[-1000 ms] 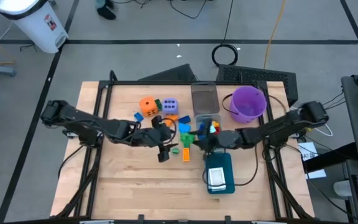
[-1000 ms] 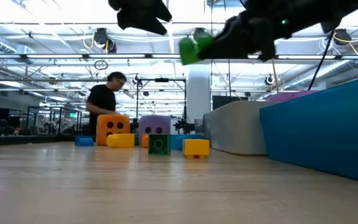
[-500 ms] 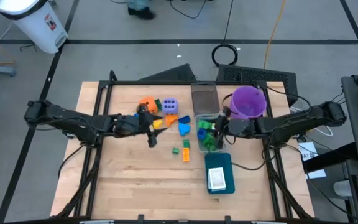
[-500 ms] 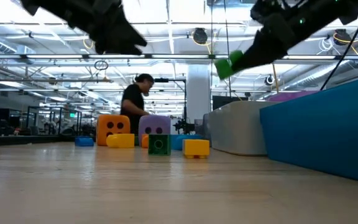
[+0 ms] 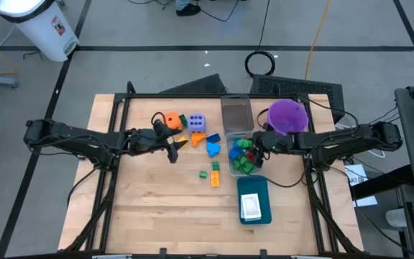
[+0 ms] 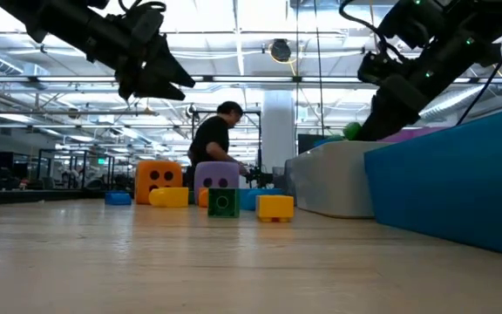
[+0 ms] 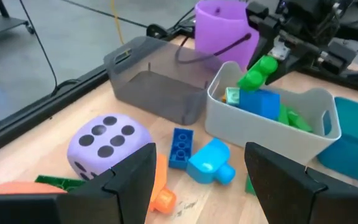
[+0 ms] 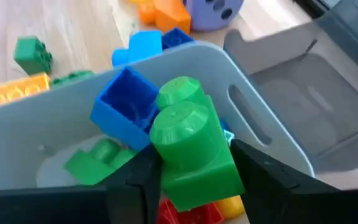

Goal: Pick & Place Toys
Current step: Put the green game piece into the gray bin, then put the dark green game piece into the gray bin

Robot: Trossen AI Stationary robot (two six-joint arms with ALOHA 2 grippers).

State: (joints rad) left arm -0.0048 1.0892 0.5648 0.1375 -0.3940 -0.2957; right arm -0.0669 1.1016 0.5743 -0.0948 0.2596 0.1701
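The wooden table (image 5: 157, 208) ran out of the high view at its near edge, and its right side lay under the right arm. The teal tray (image 5: 254, 200), near the front right, held one white picture card (image 5: 250, 207); the card's picture was too small to read. In the low view the tray's wall blocked everything behind it on the right. One purple bucket (image 5: 287, 119) stood at the back right, partly covered by the right arm. There were two bins: a dark grey one (image 5: 236, 114), and just in front of it a light grey bin (image 5: 240, 153) heaped with blocks whose number could not be counted, green, blue, red and yellow among them.

Two dice sat at the back left: the orange die (image 5: 172, 121), partly hidden by the left arm, and the lavender die (image 5: 197, 122). Loose blocks lay between the dice and the light bin: two blue blocks (image 5: 212, 144) touching each other, one yellow block (image 5: 215, 178) and two small green blocks (image 5: 203, 173) nearer the front. Others beside the dice were too tangled to count.

The right gripper (image 8: 191, 171) hung over the light bin, its fingers either side of a green block (image 8: 191, 146), pressed against its flanks; whether they gripped or had slackened could not be told. The left gripper (image 7: 197, 180) hovered over the table beside the dice, jaws parted and holding nothing.

One person (image 6: 214, 144) stood in the room behind the table, partly hidden by the dice.
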